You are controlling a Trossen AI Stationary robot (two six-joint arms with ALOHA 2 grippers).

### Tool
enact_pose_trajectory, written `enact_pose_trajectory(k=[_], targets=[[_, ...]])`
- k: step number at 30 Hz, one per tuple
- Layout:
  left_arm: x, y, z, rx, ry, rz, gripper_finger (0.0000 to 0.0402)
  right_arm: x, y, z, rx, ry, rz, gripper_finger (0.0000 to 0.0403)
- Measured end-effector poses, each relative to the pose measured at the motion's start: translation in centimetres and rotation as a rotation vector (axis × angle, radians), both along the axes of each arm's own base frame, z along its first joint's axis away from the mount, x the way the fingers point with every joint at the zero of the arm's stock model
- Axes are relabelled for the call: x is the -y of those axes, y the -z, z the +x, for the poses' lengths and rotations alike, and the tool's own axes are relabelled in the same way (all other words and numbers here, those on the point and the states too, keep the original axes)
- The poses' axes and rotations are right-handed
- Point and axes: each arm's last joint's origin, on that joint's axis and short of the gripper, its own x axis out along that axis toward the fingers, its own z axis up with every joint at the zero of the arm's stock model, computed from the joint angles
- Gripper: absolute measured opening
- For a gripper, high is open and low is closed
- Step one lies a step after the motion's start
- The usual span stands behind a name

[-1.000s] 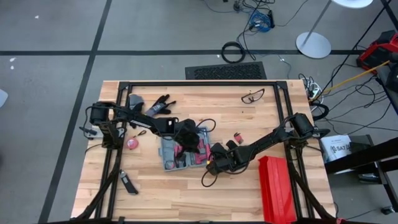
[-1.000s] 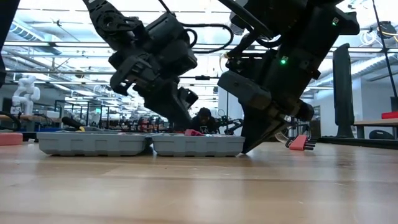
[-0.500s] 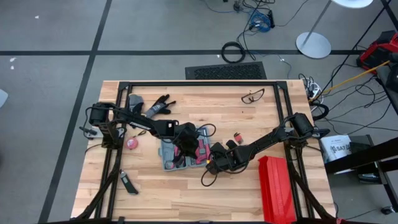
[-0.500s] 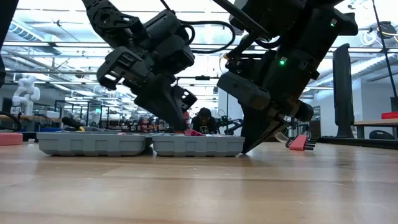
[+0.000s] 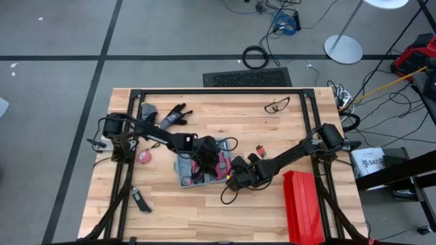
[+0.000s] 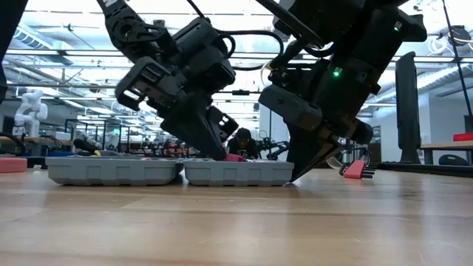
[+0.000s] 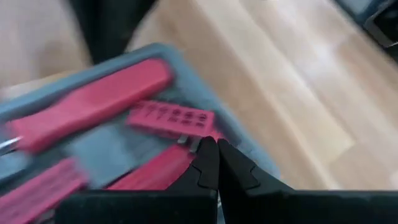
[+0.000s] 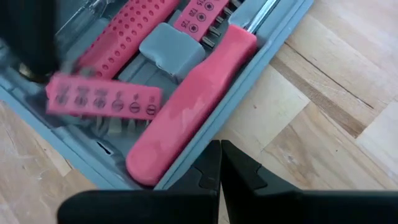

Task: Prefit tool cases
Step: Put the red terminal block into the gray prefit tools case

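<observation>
Your closed left end effector (image 7: 211,163) presses a loose bit holder (image 7: 170,117) in the tool case (image 5: 197,167); it could skid askew. The right end effector (image 8: 219,163), closed and empty, braces the case's 3 o'clock edge.

a long red ribbed box (image 5: 302,204) lies at the wooden surface (image 5: 272,136) edge. safety glasses (image 5: 276,105) sit near the far edge, black gloves (image 5: 173,115) well apart, a pink round object (image 5: 144,156) nearby.

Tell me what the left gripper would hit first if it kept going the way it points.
Likely the red bit holder in the open tool case: the left gripper, jaws shut, points down at it, though depth is unclear.
</observation>
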Motion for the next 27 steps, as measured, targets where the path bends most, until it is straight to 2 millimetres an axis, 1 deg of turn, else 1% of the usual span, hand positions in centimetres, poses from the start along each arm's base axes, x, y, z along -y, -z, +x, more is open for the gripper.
enact_pose_trajectory(k=[4,10,14,18,20,24,27], targets=[[0.5,0.4,0.1,-0.014,0.027,-0.069,0.0,0.0,0.0,0.0,0.0,0.0,-0.001,0.0],[0.6,-0.3,-0.1,-0.027,0.023,-0.097,0.0,0.0,0.0,0.0,-0.002,0.001,-0.002,0.0],[-0.2,-0.7,-0.6,-0.075,-0.04,-0.044,0.0,0.0,0.0,0.0,-0.002,0.001,0.0,0.0],[-1.1,-0.9,-0.7,-0.077,-0.086,-0.019,0.0,0.1,-0.1,0.0,0.005,0.005,-0.029,0.0],[-1.3,-0.9,-0.7,-0.077,-0.093,-0.019,0.0,0.1,-0.6,-0.1,0.013,-0.005,-0.024,0.0],[-1.5,-0.9,-0.7,-0.066,-0.089,-0.01,0.0,0.1,-2.2,-0.2,0.04,-0.043,0.021,0.0],[-1.4,-0.9,-0.7,-0.062,-0.083,-0.008,0.0,0.2,-3.0,0.1,0.048,-0.11,0.156,0.0]])
